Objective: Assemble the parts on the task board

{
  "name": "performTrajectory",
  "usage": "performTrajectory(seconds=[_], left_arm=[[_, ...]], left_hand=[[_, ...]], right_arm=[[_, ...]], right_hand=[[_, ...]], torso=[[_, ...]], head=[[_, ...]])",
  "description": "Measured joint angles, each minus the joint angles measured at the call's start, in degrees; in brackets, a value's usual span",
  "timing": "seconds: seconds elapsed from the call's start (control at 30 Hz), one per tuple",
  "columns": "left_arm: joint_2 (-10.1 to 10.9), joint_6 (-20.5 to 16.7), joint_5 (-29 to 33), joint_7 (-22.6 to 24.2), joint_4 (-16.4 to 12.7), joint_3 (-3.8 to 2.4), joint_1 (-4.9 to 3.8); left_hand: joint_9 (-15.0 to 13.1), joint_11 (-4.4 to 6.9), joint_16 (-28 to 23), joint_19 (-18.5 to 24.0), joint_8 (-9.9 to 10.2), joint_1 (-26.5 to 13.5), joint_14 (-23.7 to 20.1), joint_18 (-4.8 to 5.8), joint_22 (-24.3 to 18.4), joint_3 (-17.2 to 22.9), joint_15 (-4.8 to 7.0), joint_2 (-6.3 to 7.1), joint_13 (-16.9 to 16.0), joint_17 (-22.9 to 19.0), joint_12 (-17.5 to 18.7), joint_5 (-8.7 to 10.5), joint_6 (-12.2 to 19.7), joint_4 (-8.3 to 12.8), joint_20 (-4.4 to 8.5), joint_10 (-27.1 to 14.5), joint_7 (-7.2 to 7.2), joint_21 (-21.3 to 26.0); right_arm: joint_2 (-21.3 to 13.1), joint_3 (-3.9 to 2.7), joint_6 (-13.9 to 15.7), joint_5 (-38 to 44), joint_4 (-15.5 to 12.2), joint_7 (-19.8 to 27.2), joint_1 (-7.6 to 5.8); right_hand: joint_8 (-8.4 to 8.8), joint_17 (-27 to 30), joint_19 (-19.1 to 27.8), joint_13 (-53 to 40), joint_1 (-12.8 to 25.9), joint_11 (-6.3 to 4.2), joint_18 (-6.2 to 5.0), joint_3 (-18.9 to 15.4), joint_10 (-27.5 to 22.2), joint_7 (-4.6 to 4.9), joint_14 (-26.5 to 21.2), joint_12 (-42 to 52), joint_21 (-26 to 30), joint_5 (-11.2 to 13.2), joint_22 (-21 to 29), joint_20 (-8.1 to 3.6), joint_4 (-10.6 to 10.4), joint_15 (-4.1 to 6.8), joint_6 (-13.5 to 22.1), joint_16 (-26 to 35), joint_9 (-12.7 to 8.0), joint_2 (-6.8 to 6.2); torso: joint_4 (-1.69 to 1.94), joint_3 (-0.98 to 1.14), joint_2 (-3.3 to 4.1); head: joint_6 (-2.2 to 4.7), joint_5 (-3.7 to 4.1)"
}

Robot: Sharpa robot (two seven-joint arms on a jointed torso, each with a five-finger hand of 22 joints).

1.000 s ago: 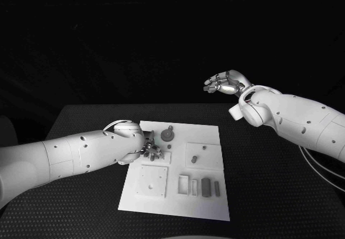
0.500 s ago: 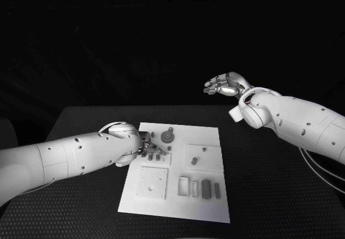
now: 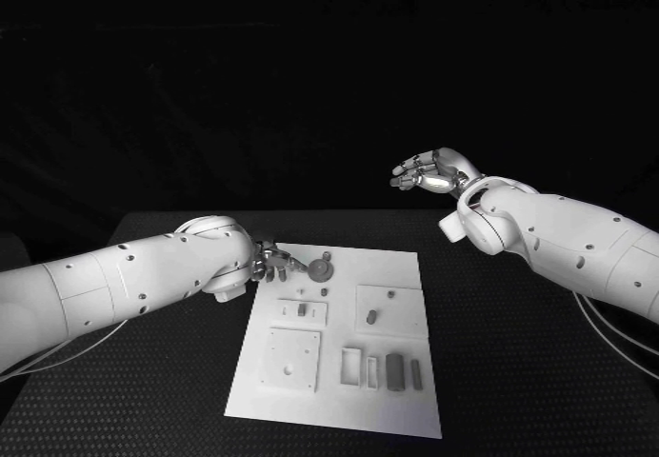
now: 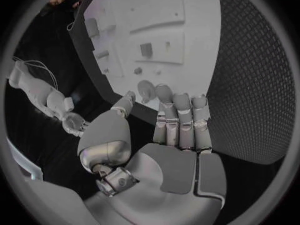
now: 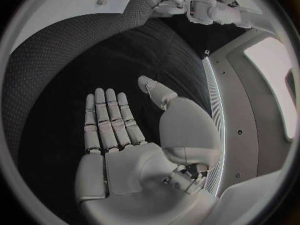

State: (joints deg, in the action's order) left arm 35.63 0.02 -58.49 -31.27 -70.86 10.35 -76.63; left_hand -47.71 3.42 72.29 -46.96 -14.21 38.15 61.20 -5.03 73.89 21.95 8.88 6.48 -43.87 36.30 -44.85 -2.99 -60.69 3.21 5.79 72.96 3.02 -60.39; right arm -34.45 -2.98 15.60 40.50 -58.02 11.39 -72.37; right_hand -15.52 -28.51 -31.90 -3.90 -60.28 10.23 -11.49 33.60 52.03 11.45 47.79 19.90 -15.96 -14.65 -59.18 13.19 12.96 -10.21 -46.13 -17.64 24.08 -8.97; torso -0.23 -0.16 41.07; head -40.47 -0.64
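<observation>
Left hand (image 3: 270,260) lifted off task board (image 3: 398,400)

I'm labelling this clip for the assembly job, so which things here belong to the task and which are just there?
Belongs to the job:
- task board
- round part at the board's far edge
- small grey parts in the near slots
- left robot hand, open, by the round part

Just there:
- black table
- right robot hand, open, raised away from the board
</observation>
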Motion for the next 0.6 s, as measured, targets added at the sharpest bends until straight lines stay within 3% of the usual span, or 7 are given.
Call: performTrajectory(seconds=[0.07,0.13,0.17,0.2,0.37,0.43,0.6], left_arm=[[0.02,-0.38,0.74,0.17,1.39,-0.77,-0.50],[-0.19,-0.89,1.32,0.42,2.92,-1.08,-0.97],[-0.36,-1.10,1.52,0.55,3.55,-1.09,-1.05],[-0.62,-1.27,1.70,0.72,4.19,-1.09,-1.06],[-3.07,-2.05,2.11,2.04,8.00,-1.09,-0.98],[-3.94,-2.24,1.75,2.55,9.13,-1.09,-0.98],[-6.07,-2.27,0.17,3.68,12.69,-1.08,-0.94]], left_hand=[[0.51,-0.61,-0.98,0.61,0.64,0.52,-0.96,0.58,-0.45,-0.57,-0.60,-0.52,0.68,-0.60,1.19,0.00,1.45,0.57,-0.38,-0.86,0.46,1.03],[1.22,-1.29,-2.04,1.15,0.81,1.79,-1.70,0.58,-0.91,-0.96,-1.34,-0.75,1.46,-1.28,2.40,0.00,2.61,1.50,-0.46,-1.55,1.21,2.08],[1.52,-1.62,-2.63,1.44,1.04,2.39,-2.09,0.70,-1.13,-1.00,-1.73,-0.81,1.84,-1.63,3.03,0.00,3.18,1.93,-0.60,-1.97,1.43,2.57],[1.86,-1.81,-3.27,1.66,1.18,3.10,-2.46,1.48,-1.33,-0.96,-2.09,-0.86,2.28,-2.00,3.77,-0.26,3.70,2.43,-0.78,-2.46,1.69,3.11],[3.27,-2.89,-5.67,2.89,1.49,5.97,-4.09,1.50,-2.06,-0.58,-3.54,-1.16,4.03,-3.38,6.71,-3.88,5.73,4.93,-1.02,-3.94,2.69,5.18],[3.93,-3.44,-6.62,3.48,1.83,6.34,-4.68,2.05,-2.31,-0.42,-4.13,-1.36,4.78,-3.86,7.90,-4.16,6.39,5.69,-1.19,-4.50,3.34,5.91],[5.21,-3.75,-7.92,3.47,1.84,7.16,-5.00,2.11,-2.47,-0.11,-5.10,-1.28,6.85,-4.63,10.53,-6.16,7.28,7.08,-1.19,-4.80,3.83,6.88]], right_arm=[[0.00,0.00,0.00,0.00,0.02,0.00,0.00],[-0.02,0.00,-0.01,0.00,0.02,0.00,0.00],[-0.03,0.00,-0.01,0.00,0.03,0.00,0.01],[-0.04,0.00,-0.01,0.00,0.08,0.00,0.01],[-0.11,0.00,-0.04,-0.01,0.08,-0.01,0.03],[-0.19,0.00,-0.04,-0.01,-0.02,-0.02,0.03],[-0.29,0.00,-0.04,-0.01,-0.38,-0.04,0.03]], right_hand=[[0.00,0.01,0.00,0.00,0.00,0.00,-0.01,0.00,0.00,0.00,0.00,0.00,0.00,0.00,0.00,0.00,0.00,0.00,0.00,0.00,0.00,0.00],[0.00,0.05,0.00,0.00,0.00,0.00,0.00,0.00,0.00,0.15,0.00,0.00,0.00,0.00,0.00,0.00,0.00,0.00,0.15,0.00,0.00,0.00],[0.00,0.05,0.00,0.00,0.00,0.00,0.00,0.00,0.00,0.15,0.00,0.00,0.00,0.00,0.00,0.00,0.00,0.00,0.15,0.00,0.00,0.00],[0.00,0.05,0.00,0.00,0.00,0.00,0.00,0.00,0.00,0.15,0.00,0.00,0.00,0.00,-0.01,0.00,0.00,0.00,0.15,0.00,0.00,0.00],[0.00,0.12,0.20,0.00,0.00,0.00,0.00,-0.16,0.00,0.15,0.00,0.00,0.00,0.00,-0.06,0.19,-0.16,0.00,0.15,0.00,0.01,0.00],[0.00,0.12,0.20,0.00,0.00,0.00,0.00,-0.16,0.00,0.15,0.00,0.00,0.00,0.00,-0.06,0.19,-0.16,0.00,0.15,0.00,0.01,0.00],[-0.23,0.12,0.20,0.00,0.00,0.00,0.00,-0.16,0.00,0.15,0.00,0.00,0.00,-0.22,-0.12,0.19,-0.16,0.00,0.15,0.00,-0.05,0.00]], torso=[[-0.01,0.03,0.01],[-0.04,0.04,0.04],[-0.07,0.04,0.07],[-0.07,0.04,0.08],[-0.07,-0.02,0.14],[-0.04,-0.05,0.18],[-0.04,-0.10,0.25]], head=[[0.27,-0.08],[0.47,-0.10],[0.52,-0.10],[0.60,-0.10],[0.98,-0.01],[1.05,0.02],[1.25,0.15]])
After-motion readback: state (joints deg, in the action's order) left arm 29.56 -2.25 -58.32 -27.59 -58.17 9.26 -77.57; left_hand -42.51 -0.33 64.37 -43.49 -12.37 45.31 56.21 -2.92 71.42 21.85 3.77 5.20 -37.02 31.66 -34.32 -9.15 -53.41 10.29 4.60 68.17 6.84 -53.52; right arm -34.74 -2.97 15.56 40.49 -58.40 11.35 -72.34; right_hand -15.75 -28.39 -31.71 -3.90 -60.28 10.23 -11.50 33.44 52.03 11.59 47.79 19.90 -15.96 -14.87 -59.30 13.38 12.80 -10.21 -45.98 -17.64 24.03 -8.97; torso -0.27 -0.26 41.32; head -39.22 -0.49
